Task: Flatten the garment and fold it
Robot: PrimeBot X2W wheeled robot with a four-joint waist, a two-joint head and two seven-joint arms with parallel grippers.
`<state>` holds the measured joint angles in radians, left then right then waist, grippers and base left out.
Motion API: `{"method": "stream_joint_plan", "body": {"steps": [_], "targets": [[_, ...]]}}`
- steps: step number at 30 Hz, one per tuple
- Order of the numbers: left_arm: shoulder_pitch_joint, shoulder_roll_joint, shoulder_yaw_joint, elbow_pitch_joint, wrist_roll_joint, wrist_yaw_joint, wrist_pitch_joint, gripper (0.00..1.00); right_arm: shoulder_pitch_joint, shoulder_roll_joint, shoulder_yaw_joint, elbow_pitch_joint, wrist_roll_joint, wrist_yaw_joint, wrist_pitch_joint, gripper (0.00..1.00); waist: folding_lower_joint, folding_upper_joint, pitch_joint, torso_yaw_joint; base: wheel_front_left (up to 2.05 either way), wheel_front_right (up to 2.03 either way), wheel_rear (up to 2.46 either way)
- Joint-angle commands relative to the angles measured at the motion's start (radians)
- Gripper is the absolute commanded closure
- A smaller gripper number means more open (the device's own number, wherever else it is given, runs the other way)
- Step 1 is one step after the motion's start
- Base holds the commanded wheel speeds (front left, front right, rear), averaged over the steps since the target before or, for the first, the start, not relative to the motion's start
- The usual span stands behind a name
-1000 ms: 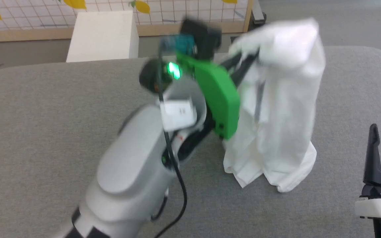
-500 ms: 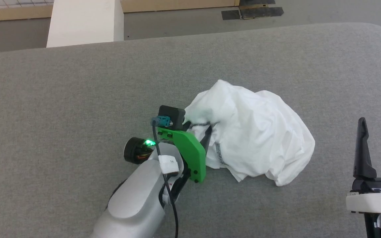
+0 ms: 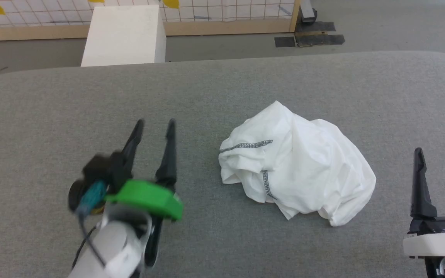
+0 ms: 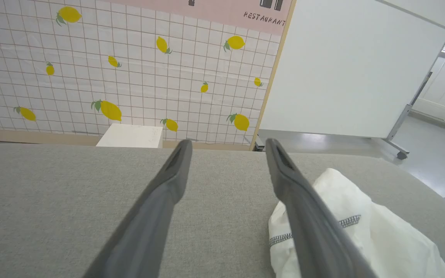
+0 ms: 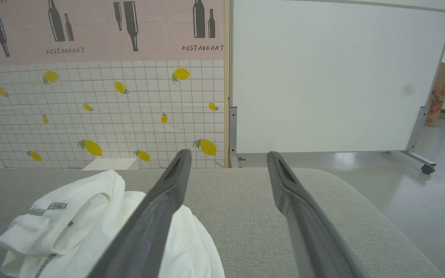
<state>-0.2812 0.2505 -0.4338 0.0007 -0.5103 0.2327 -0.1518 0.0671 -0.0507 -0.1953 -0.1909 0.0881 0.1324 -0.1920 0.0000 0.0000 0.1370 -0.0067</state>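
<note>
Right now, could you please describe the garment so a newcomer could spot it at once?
On the grey table, look right of centre. The garment is a crumpled white heap; its grey stitched seams set it apart from the plain white box beyond the table.

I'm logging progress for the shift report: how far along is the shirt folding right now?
Done: nothing visible. The garment lies in a crumpled heap on the grey table, neither flattened nor folded. In hand: nothing. The left gripper is open beside the heap, apart from it, and the right gripper is open on the other side. Left: spreading it flat, then every fold.
</note>
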Motion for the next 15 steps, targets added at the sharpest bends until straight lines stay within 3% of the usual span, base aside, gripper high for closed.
{"method": "stream_joint_plan", "body": {"steps": [1,6,9,15], "targets": [[0.058,0.023,0.006,-0.035,0.024,0.017,-0.024,0.00,0.015,0.000,0.003,-0.006,0.004,-0.002,0.006,0.00,0.0000,0.0000,-0.007,0.009,0.00,0.00,0.00],[0.232,0.070,0.033,-0.138,0.074,0.058,-0.092,0.00,0.041,0.000,0.012,-0.012,0.008,-0.002,0.016,0.00,0.0000,0.0000,-0.007,0.019,0.00,0.00,0.00],[0.310,0.054,0.046,-0.164,0.093,0.082,-0.105,0.00,0.052,0.000,0.015,-0.005,0.010,-0.002,0.022,0.00,0.0000,0.0000,-0.007,0.022,0.00,0.00,0.00],[0.346,-0.001,0.069,-0.172,0.136,0.050,-0.110,0.00,0.034,0.000,0.018,0.002,-0.008,-0.002,0.047,0.00,0.0000,0.0000,0.003,0.035,0.00,0.00,0.00]]}}
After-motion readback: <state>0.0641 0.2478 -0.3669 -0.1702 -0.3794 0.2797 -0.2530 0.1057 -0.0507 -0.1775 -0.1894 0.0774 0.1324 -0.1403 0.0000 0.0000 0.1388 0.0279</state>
